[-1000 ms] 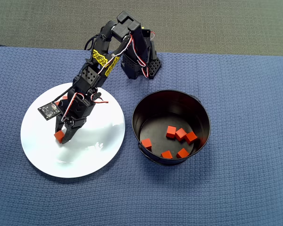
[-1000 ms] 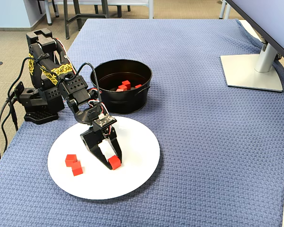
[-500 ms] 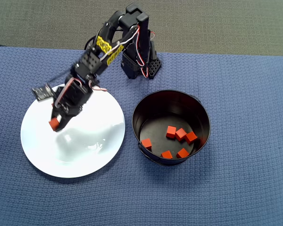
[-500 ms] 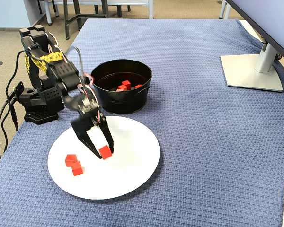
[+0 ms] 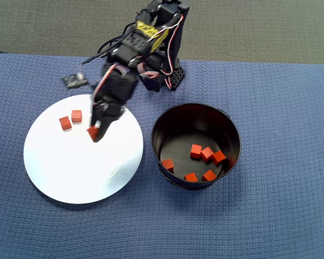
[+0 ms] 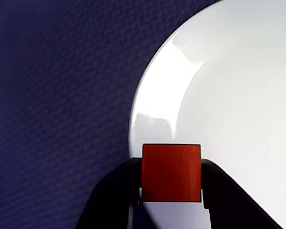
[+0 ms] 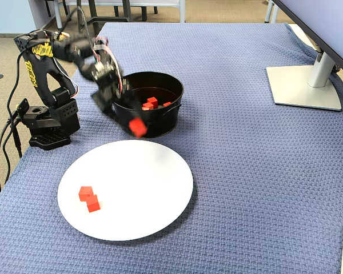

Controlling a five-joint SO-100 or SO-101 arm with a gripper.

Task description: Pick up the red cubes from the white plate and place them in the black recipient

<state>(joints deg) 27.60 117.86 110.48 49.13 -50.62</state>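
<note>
The blue cloth runs wide and bare to the right in the fixed view. On it the white plate lies flat, just beside the upright black pot, which holds six red cubes. Two more cubes sit near the plate's far edge. The gripper hangs above the plate, clenched on a held cube, square-on with no long axis.

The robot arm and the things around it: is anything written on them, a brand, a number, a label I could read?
Yellow bands with black marks on the arm: some lettering or pattern, too small and blurred to read in the overhead and fixed views.
Red cube in the gripper: plain, no text.
White plate: no text.
Black pot: no text visible.
Monitor stand: no text visible.
</note>
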